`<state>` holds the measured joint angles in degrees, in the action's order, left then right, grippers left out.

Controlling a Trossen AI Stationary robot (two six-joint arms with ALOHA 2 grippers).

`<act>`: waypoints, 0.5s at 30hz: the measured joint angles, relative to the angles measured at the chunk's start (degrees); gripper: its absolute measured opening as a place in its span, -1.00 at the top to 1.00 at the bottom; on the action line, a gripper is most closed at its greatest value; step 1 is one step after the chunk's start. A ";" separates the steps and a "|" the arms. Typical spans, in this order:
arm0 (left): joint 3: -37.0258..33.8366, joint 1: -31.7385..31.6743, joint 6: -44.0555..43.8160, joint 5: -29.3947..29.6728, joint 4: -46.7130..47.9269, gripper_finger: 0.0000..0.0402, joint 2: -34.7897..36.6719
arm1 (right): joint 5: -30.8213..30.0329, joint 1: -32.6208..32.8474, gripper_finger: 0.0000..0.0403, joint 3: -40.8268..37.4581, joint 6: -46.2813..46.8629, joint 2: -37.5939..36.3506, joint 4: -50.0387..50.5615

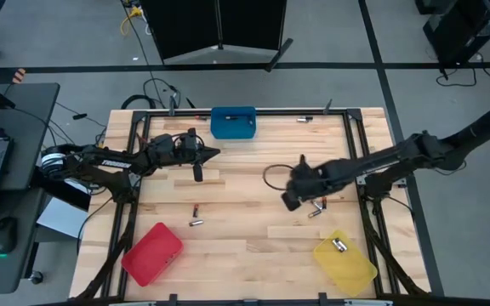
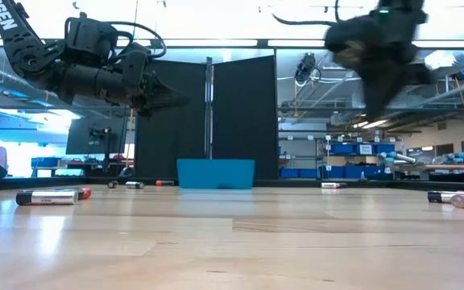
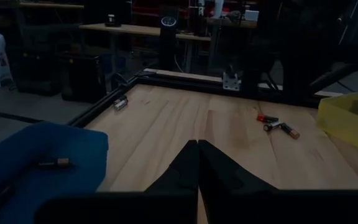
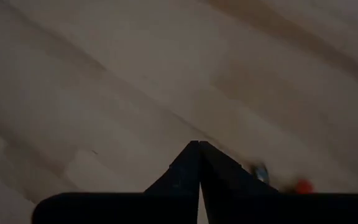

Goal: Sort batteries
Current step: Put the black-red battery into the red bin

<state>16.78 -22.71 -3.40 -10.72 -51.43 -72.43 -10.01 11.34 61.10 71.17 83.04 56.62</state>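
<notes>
Batteries (image 1: 196, 223) lie loose mid-surface between us and the bins. Our left claw (image 1: 214, 154) hangs pinched shut and empty by the blue bin (image 1: 233, 123). Our right claw (image 1: 289, 201), fingers together, hovers beside three batteries (image 1: 316, 207): nudge them and they roll away. Only "SSEN" reads on the arm.

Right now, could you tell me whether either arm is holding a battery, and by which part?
Neither: the left gripper and the right gripper are both shut on nothing.

Overhead view straight down, low view table-level, both sharing blue bin (image 1: 233, 122)
</notes>
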 joint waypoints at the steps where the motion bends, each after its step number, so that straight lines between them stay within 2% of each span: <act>1: 0.00 0.00 -0.07 0.00 0.12 0.94 0.01 | 0.28 1.04 0.86 -1.39 3.33 -0.72 0.93; 7: 0.00 0.01 -0.22 0.00 0.16 0.94 0.01 | 3.16 5.53 0.64 -8.94 16.95 -1.84 1.83; 15: 0.00 -0.01 -0.26 0.00 0.64 0.94 -0.01 | 4.05 6.16 0.34 -13.91 26.58 -1.72 4.05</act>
<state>16.78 -22.72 -3.66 -10.72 -50.79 -72.44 -5.96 17.50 47.19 97.75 81.32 60.67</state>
